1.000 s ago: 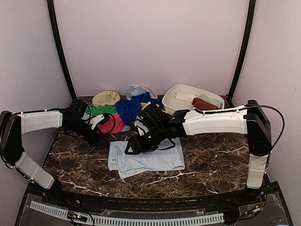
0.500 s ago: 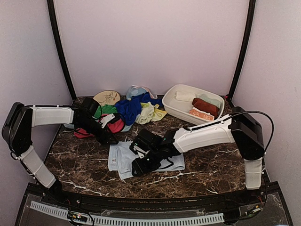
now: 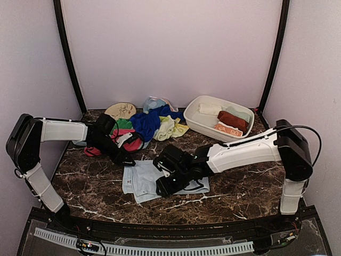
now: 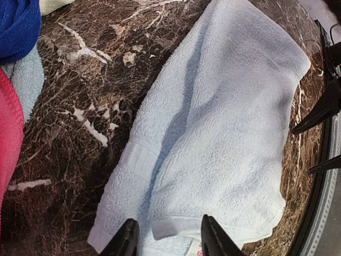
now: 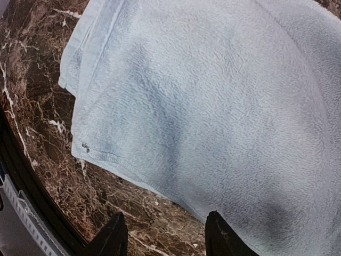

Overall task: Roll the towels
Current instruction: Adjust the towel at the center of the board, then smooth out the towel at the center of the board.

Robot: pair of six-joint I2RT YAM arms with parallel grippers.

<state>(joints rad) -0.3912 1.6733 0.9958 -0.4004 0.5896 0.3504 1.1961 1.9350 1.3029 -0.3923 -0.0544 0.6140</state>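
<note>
Both arms have come down on the pale blue towel (image 3: 139,181) in the last second. The left gripper (image 4: 168,220) swung off the towel pile (image 3: 145,121) to the towel's 10 o'clock corner. The right gripper (image 5: 165,214) slid from the towel's far side to its near edge at 6 o'clock.

Surface is a dark brown marble table (image 3: 240,181) with white veins. Pale lilac walls (image 3: 170,48), black poles (image 3: 68,53) in the back corners.

Towel lies flat at table centre, a bit toward 6 o'clock. Long axis runs 9 to 3, near-left corner skewed toward 7.

Left jaws part open, straddling the towel's hem, no pinch seen. Right jaws half open, over the near edge and bare marble.

Pile sits at 11 to 12 o'clock. White basin (image 3: 205,129) at 1 o'clock holds rolled towels.
</note>
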